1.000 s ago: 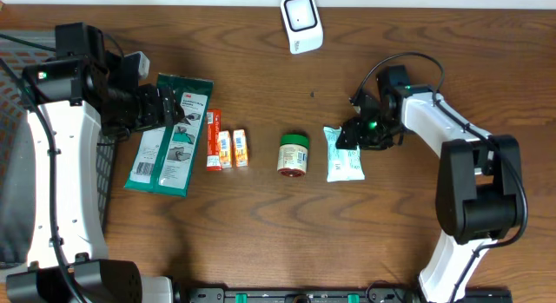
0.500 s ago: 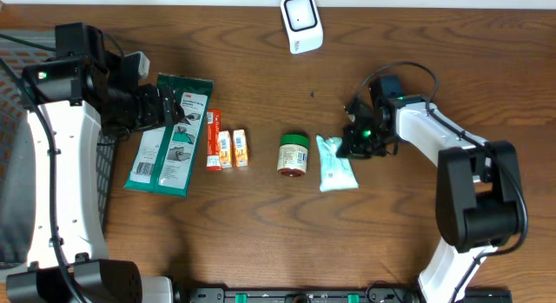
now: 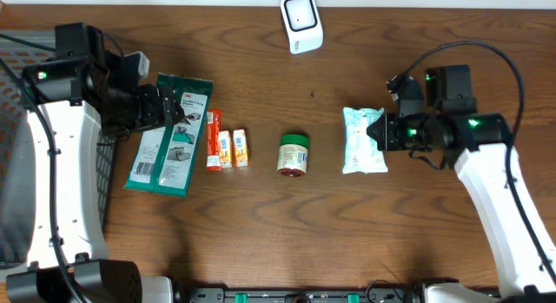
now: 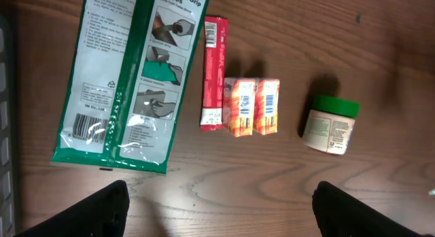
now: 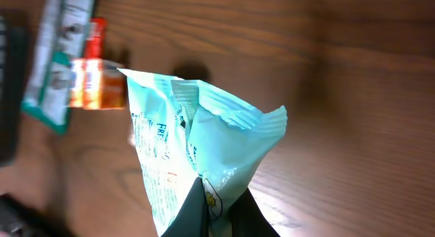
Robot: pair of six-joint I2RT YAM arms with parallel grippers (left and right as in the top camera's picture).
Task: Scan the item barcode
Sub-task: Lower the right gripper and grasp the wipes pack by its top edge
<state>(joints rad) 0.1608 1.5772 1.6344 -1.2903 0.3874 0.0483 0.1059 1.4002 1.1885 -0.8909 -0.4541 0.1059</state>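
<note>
On the right side of the table (image 3: 261, 242), we have just pinched our right gripper (image 3: 380, 132) shut on the edge of the pale blue packet (image 3: 361, 142) and lifted it, ready for the white scanner (image 3: 301, 23), while our left gripper (image 3: 167, 109) hangs open, holding nothing.

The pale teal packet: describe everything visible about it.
The pale teal packet is a glossy, crinkled plastic-film pouch, teal and white, with dark print too blurred to read and a crimped, zigzag end seal. The right gripper is shut on its edge near one end, and nothing else touches it. It appears held clear of the table, creased where pinched. From overhead it sits to the right of the green-lidded jar, apart from it.
</note>
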